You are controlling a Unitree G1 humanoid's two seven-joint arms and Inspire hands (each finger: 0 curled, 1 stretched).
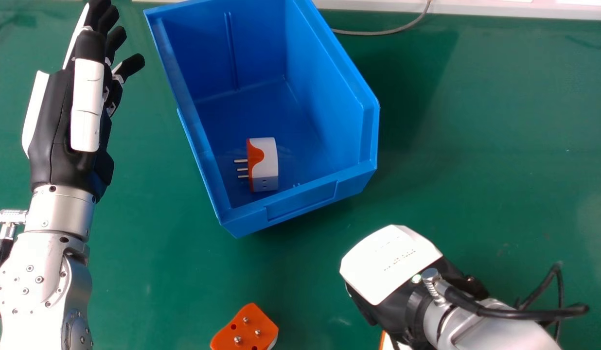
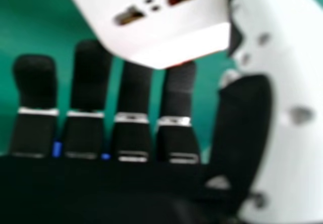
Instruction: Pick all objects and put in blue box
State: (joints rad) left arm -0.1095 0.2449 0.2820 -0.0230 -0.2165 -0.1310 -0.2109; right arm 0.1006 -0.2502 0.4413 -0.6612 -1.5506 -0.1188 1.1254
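Read the fingers (image 2: 133, 93) of the right hand (image 1: 390, 267), at lower right in the head view, as partly closed, with the thumb (image 2: 298, 82) set off to the side. Note between them, in the right hand view, a white socket adapter (image 2: 161, 37), close to fingers and thumb; unable to confirm contact, and no grip evident. Locate the same piece at the bottom edge of the head view, right of centre, partly hidden under the hand. Find an orange-faced adapter (image 1: 244, 330) at bottom centre, pins up, outside the blue box (image 1: 300, 199) at upper centre. Record inside that box one white-and-orange adapter (image 1: 265, 165). Log the left hand (image 1: 86, 97) as idle at upper left. Assess as roughly one-third complete: one visible object boxed, two remaining to be placed.
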